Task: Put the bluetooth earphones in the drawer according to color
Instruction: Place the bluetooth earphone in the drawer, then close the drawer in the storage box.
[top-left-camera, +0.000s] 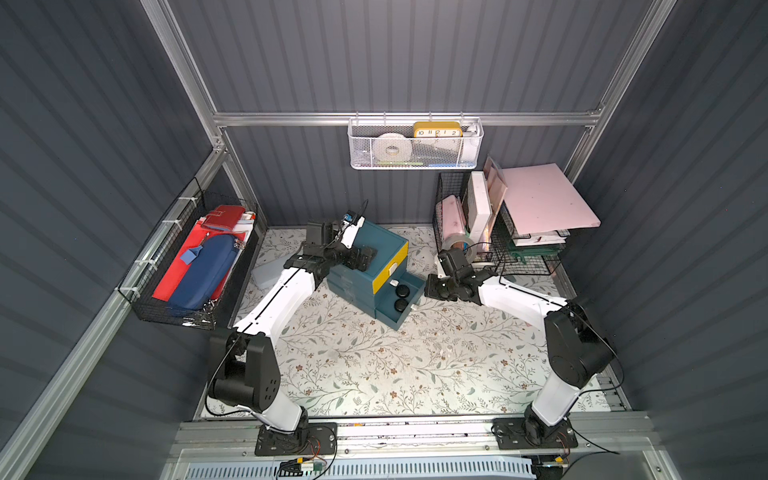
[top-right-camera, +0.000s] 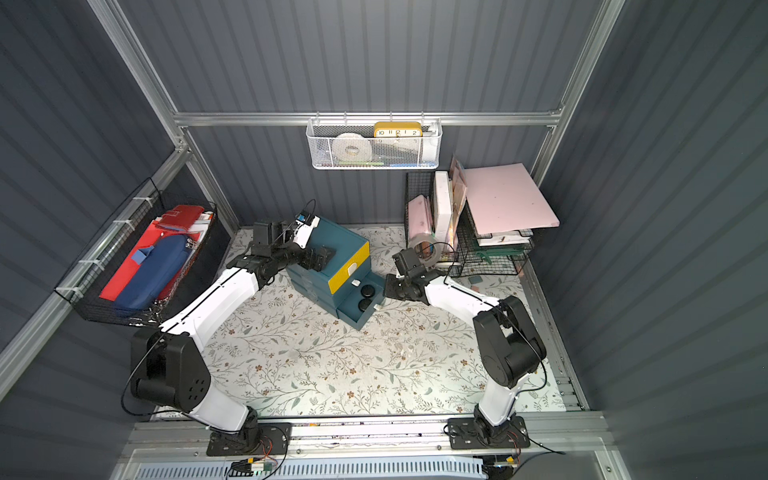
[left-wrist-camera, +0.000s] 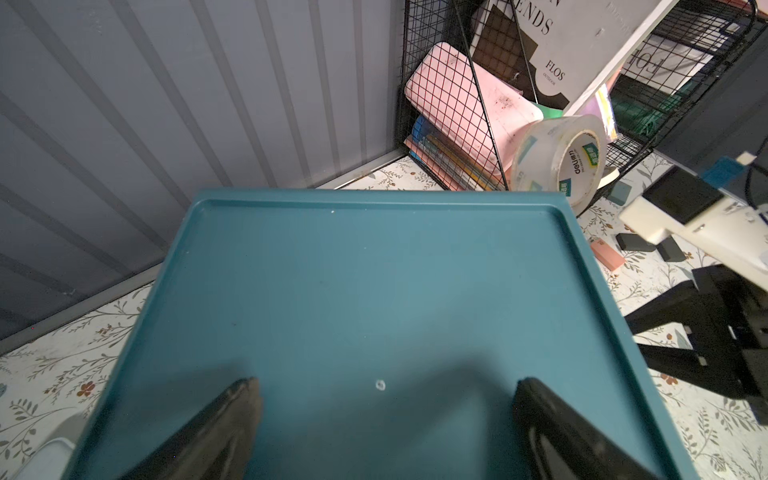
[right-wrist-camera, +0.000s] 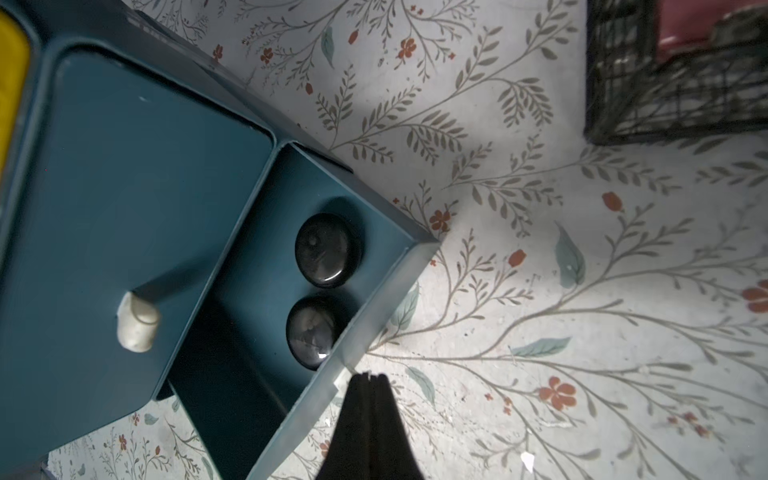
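The teal cabinet (top-left-camera: 382, 243) (top-right-camera: 340, 237) stands at the back middle of the floral mat. Its yellow-fronted drawer (top-left-camera: 390, 266) is at the top. The bottom drawer (top-left-camera: 388, 319) (right-wrist-camera: 374, 313) is pulled out and holds two black bluetooth earphones (top-left-camera: 402, 289) (top-left-camera: 400, 305) (right-wrist-camera: 326, 249) (right-wrist-camera: 311, 332). My right gripper (top-left-camera: 428, 291) (right-wrist-camera: 369, 376) is shut, with its tips against the outside of that drawer's front, by its white handle (top-left-camera: 414, 307). My left gripper (top-left-camera: 365, 255) (left-wrist-camera: 384, 395) hangs open over the cabinet's top (left-wrist-camera: 374, 291), holding nothing.
A translucent grey box (top-left-camera: 266, 270) lies left of the cabinet, behind my left arm. A black wire rack (top-left-camera: 498, 232) with a tape roll (top-left-camera: 461, 245) stands at the back right. A pink chip (left-wrist-camera: 606, 253) and small dark blocks lie near it. A wire basket (top-left-camera: 187, 266) hangs on the left wall.
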